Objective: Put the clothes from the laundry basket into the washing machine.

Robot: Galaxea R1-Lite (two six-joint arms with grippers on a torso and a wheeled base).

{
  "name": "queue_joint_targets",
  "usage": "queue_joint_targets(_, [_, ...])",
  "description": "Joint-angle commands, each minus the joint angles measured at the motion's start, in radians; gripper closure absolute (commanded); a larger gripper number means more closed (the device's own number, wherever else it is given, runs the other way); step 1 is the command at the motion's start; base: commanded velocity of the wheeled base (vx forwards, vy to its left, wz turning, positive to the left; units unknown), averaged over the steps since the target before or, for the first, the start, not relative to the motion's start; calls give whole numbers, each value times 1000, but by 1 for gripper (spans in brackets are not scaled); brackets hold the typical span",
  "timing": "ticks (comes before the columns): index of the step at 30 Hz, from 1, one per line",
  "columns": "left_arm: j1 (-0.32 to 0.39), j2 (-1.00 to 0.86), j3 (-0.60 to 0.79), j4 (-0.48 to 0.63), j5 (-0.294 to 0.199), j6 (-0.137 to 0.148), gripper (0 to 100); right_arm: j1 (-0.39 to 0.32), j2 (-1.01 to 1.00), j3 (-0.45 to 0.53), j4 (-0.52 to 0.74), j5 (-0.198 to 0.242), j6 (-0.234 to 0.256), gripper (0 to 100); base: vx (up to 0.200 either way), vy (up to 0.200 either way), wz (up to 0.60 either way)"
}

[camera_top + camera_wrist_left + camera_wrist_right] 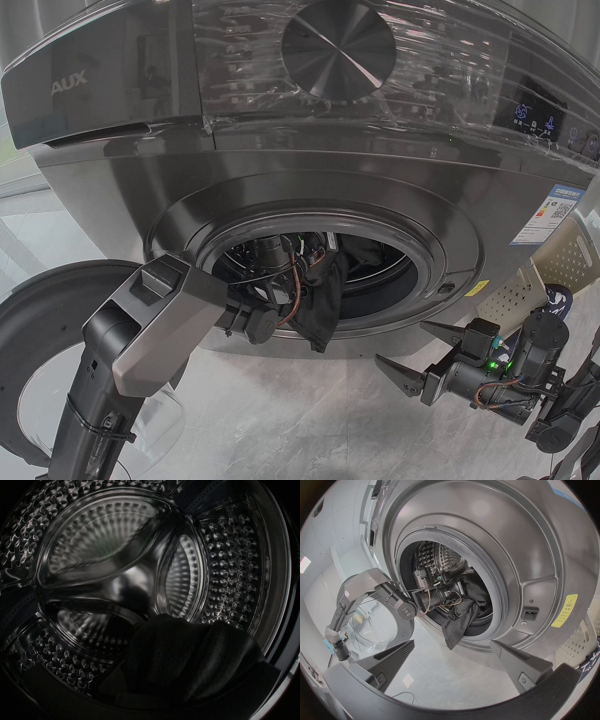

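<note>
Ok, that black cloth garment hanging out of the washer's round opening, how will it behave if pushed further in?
Probably floppy: the black cloth garment drapes in soft folds over the grey metal door rim. Likely light: it hangs thin and creased. A push may just bunch it, and the hanging tail could slip back out.

- The floor [294, 419] is laid with pale grey, marble-veined tiles and is evenly lit.
- White tiled walls [334, 536] are seen to the left, where a bright light panel [304, 564] is set.
</note>
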Motion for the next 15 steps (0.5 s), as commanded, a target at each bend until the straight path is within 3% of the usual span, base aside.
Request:
queue_joint_targets(1, [5, 14, -7, 3, 7, 0, 100, -1, 3, 0, -2, 0, 0, 0, 0, 0, 0])
queue_joint_targets(3, [4, 9, -1, 5, 13, 0, 100, -1, 3, 0, -2, 0, 0, 0, 0, 0, 0])
queue_joint_targets(4, [1, -8, 13, 8, 13, 0, 0, 0, 3, 0, -2, 0, 0, 0, 0, 0, 0])
queue_joint_targets(8, [-7, -26, 37, 12, 13, -3, 0, -1, 3, -2, -2, 0, 0, 0, 0, 0, 0])
queue_joint_targets(15, [-25, -107, 218, 98, -3, -5, 0, -1, -2, -2, -2, 1, 0, 0, 0, 0, 0])
